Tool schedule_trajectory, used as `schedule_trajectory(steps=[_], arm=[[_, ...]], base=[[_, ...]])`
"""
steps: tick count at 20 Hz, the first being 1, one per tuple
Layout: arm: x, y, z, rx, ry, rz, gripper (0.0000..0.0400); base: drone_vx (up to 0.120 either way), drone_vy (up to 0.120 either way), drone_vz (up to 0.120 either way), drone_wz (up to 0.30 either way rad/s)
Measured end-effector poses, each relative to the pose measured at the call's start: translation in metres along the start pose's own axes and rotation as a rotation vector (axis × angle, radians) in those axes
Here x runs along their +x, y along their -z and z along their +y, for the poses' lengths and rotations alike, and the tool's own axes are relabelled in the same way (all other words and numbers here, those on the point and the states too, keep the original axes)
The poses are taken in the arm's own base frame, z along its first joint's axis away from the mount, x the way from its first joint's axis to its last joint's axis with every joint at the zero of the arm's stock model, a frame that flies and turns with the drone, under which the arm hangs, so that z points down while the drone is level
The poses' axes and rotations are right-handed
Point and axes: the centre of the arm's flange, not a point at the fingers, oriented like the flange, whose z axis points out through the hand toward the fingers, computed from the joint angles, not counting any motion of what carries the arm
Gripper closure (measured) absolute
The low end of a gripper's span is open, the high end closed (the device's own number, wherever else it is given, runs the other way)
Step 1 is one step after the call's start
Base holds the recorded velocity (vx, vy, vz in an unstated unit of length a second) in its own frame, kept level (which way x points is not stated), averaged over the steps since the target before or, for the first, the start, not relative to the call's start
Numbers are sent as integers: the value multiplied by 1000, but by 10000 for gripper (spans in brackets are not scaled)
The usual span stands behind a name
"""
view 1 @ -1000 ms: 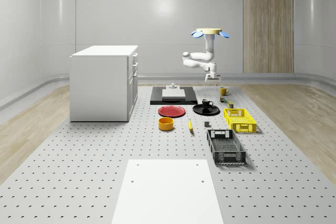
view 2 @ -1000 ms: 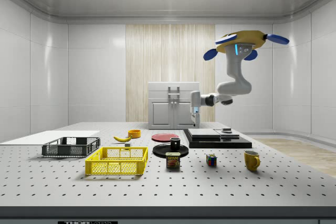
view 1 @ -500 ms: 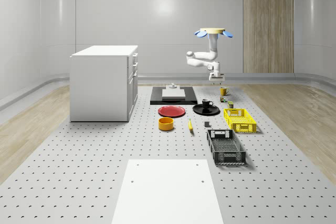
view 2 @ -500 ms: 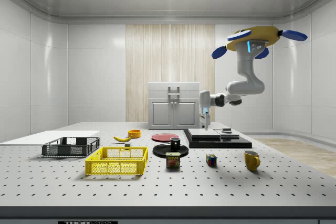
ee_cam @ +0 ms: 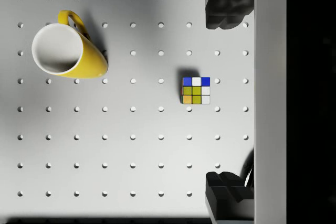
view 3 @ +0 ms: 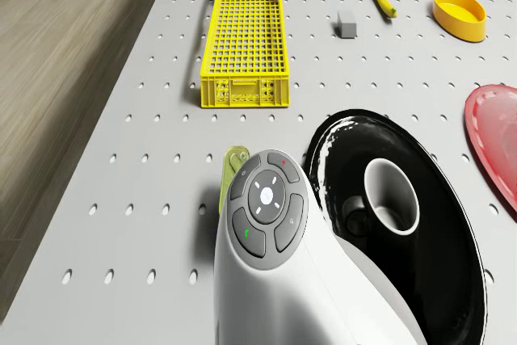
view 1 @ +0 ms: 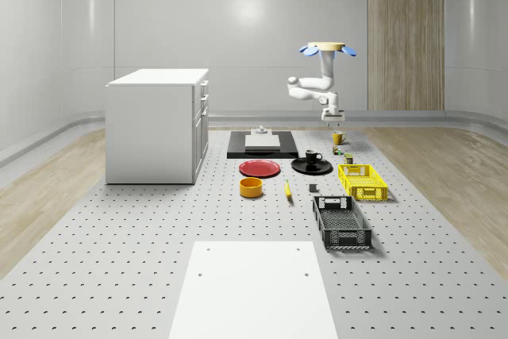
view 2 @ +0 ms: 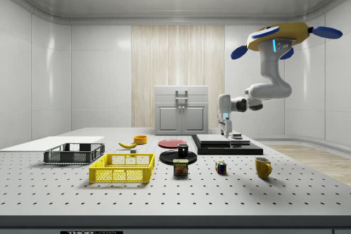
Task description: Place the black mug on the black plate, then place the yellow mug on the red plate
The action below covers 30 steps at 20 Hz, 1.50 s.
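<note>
- Whole-scene view: drone [view 1: 326, 48] hovers above the table's [view 1: 119, 260] far end, its arm bent down so the gripper [view 1: 329, 117] hangs above the table, well to one side of the yellow mug [view 1: 338, 138]. The black mug [view 1: 313, 156] stands on the black plate [view 1: 312, 167], with the red plate [view 1: 260, 168] just beside it on this view's left. Near them are a yellow bowl [view 1: 251, 187], a yellow crate [view 1: 363, 181], a black crate [view 1: 341, 221] and a white cabinet [view 1: 158, 125].
- Side view: drone [view 2: 285, 35] hovers high at the right, beyond the yellow mug [view 2: 262, 167]. The gripper [view 2: 225, 128] points down over the bare table beside a black slab [view 2: 227, 146]; a cube [view 2: 220, 167] lies between a can [view 2: 181, 167] and the yellow mug.
- Drone view: black mug [view 3: 392, 197] sits upright on the black plate [view 3: 448, 240]; the red plate's [view 3: 491, 131] edge is apart from it.
- Wrist view: fingers [ee_cam: 229, 4] are spread wide, pinching nothing. Below lie the yellow mug [ee_cam: 67, 52], well apart from the gripper [ee_cam: 227, 103], and the cube [ee_cam: 196, 89].
</note>
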Motion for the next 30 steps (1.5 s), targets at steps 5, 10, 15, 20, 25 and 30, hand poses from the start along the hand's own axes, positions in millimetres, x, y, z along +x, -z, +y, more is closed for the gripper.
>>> schedule_trajectory(steps=[5,10,15,20,25,30], arm=[[0,0,0,0,0,0,0],[0,0,0,0,0,0,0],[0,0,0,0,0,0,0],[0,0,0,0,0,0,0],[0,0,0,0,0,0,0],[0,0,0,0,0,0,0]], base=[[-120,80,0,0],[-120,0,0,0],[-120,0,-96,0],[-120,0,-120,0],[-120,0,-32,0],[-120,0,-64,0]])
